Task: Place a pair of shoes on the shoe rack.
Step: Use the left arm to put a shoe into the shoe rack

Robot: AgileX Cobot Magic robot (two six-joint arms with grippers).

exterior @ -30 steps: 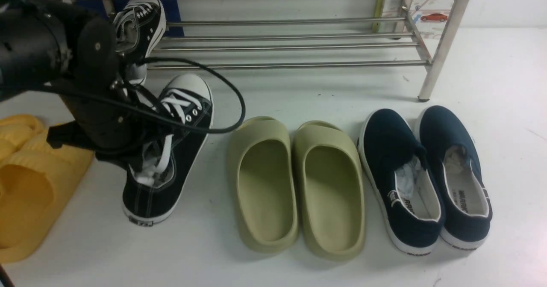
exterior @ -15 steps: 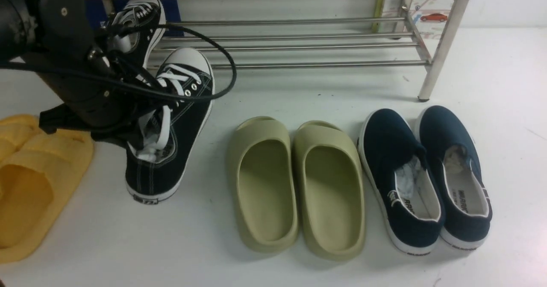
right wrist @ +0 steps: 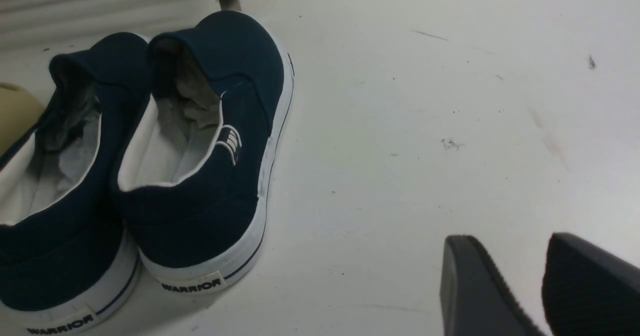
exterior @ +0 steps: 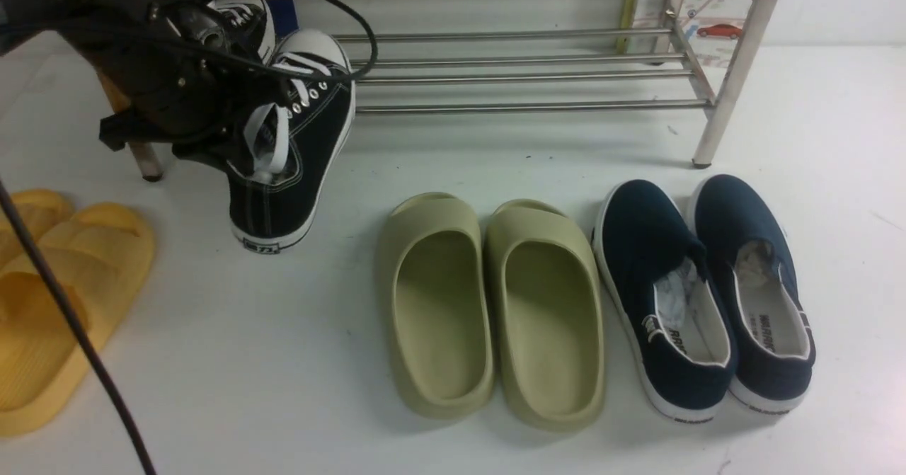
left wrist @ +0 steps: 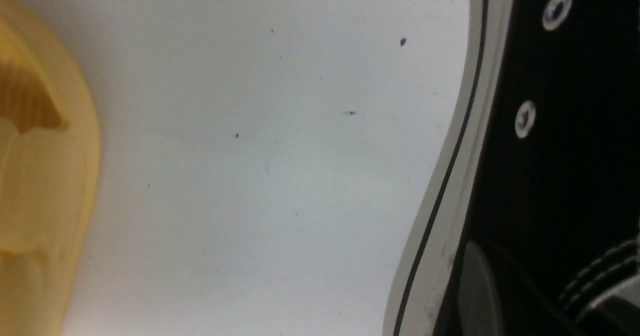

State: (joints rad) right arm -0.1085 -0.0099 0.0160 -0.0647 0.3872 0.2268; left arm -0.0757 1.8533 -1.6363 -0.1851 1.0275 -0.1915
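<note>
Front: left gripper clamped on second black sneaker, toe over the shoe rack far left, beside first black sneaker, already racked. Left wrist: sole edge and eyelet side, floor, part of yellow slide. Right wrist: right gripper slightly parted, empty. Next, probably: push farther in, lower, release.

Black sneaker (white sole, metal eyelets) against white floor; yellow slide well apart.
</note>
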